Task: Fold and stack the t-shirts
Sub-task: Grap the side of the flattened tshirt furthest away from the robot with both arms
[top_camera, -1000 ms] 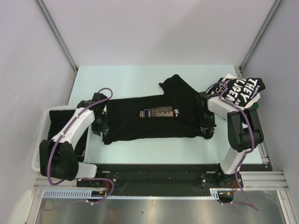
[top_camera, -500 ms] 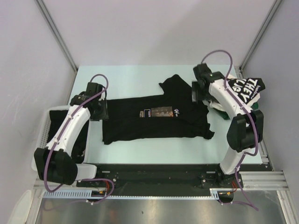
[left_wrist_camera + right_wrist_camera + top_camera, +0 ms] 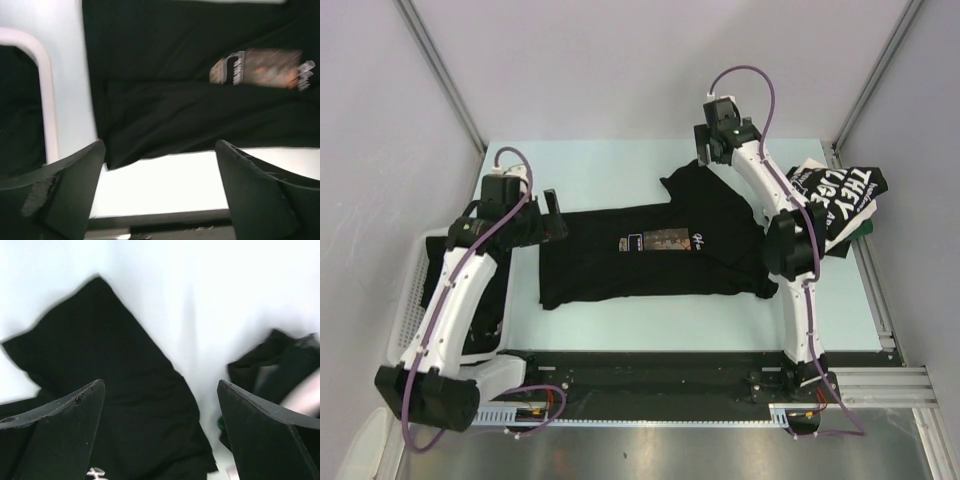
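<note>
A black t-shirt (image 3: 650, 262) with an orange-white chest print (image 3: 665, 240) lies flat in the middle of the table, one sleeve (image 3: 698, 185) sticking out toward the back. My left gripper (image 3: 554, 216) hovers open at its left edge, holding nothing; in the left wrist view the shirt (image 3: 175, 100) and print (image 3: 260, 67) lie beyond the open left gripper (image 3: 160, 150). My right gripper (image 3: 708, 158) hangs open above the back sleeve (image 3: 125, 390), the right gripper (image 3: 161, 385) empty. A second t-shirt (image 3: 840, 192) with big white lettering lies bunched at the right.
A white mesh basket (image 3: 402, 320) with dark cloth (image 3: 445, 262) inside stands at the table's left edge, its rim (image 3: 44, 85) near my left gripper. Something green (image 3: 865, 228) peeks from under the lettered shirt. Metal rails run along the near and right edges.
Both grippers opened and let go of the printed shirt's near corners. The left arm rose and drew back to the shirt's left edge; the right swung far back over the sleeve.
</note>
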You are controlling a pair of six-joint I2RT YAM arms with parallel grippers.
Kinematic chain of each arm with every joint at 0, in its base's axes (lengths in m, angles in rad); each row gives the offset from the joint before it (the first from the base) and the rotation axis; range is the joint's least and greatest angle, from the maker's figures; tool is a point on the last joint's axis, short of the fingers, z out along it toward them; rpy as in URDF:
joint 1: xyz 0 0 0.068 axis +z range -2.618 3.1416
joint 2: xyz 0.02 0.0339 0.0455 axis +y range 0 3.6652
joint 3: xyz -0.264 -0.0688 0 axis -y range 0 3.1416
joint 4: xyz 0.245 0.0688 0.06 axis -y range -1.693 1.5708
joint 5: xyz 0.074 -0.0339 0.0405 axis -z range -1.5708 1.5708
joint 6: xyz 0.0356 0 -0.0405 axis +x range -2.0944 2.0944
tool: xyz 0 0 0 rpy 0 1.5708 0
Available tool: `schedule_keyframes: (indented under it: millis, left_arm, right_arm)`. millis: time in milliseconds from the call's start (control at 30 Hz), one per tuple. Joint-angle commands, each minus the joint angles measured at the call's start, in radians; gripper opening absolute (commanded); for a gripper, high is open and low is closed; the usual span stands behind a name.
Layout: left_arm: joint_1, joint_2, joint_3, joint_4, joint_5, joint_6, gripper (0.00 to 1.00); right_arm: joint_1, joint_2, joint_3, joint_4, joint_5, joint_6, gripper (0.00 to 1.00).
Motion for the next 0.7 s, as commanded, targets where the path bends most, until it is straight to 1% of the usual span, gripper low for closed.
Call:
schedule_keyframes:
  millis: [0, 33, 133, 167, 200, 233, 300, 367, 400, 467, 567, 667]
  left_arm:
    - [-0.004, -0.130, 0.010, 0.134, 0.086, -0.058, 1.00]
    - [-0.004, -0.151, -0.013, 0.177, 0.095, -0.066, 1.00]
    - [-0.004, -0.254, -0.070, 0.276, 0.077, -0.090, 0.99]
    - [-0.006, -0.310, -0.088, 0.303, 0.065, -0.106, 1.00]
    - [-0.004, -0.341, -0.117, 0.358, 0.063, -0.107, 1.00]
    - [-0.004, -0.364, -0.125, 0.375, 0.075, -0.104, 1.00]
    - [-0.006, -0.398, -0.121, 0.376, 0.109, -0.075, 0.99]
    - [-0.006, -0.392, -0.112, 0.321, 0.132, -0.075, 1.00]
    - [-0.006, -0.388, -0.106, 0.302, 0.138, -0.080, 1.00]
    - [-0.006, -0.375, -0.105, 0.284, 0.201, -0.080, 0.99]
    - [-0.004, -0.372, -0.124, 0.294, 0.268, -0.106, 0.99]
    - [-0.004, -0.415, -0.168, 0.345, 0.266, -0.130, 0.99]
  right_arm:
    - [-0.046, 0.055, 0.044, 0.049, -0.105, 0.012, 1.00]
    - [-0.049, 0.066, 0.042, 0.072, -0.147, 0.011, 1.00]
    - [-0.057, 0.107, 0.058, 0.116, -0.197, 0.014, 1.00]
    - [-0.060, 0.121, 0.071, 0.124, -0.206, 0.015, 1.00]
    - [-0.063, 0.133, 0.078, 0.136, -0.221, 0.017, 1.00]
    - [-0.067, 0.159, 0.085, 0.151, -0.247, 0.020, 1.00]
    - [-0.072, 0.187, 0.120, 0.164, -0.286, 0.021, 1.00]
    - [-0.075, 0.231, 0.143, 0.188, -0.332, 0.022, 1.00]
    - [-0.075, 0.253, 0.188, 0.187, -0.343, 0.026, 1.00]
    - [-0.077, 0.308, 0.223, 0.187, -0.387, 0.034, 1.00]
    - [-0.077, 0.343, 0.243, 0.220, -0.427, 0.041, 1.00]
    - [-0.078, 0.371, 0.248, 0.254, -0.425, 0.037, 1.00]
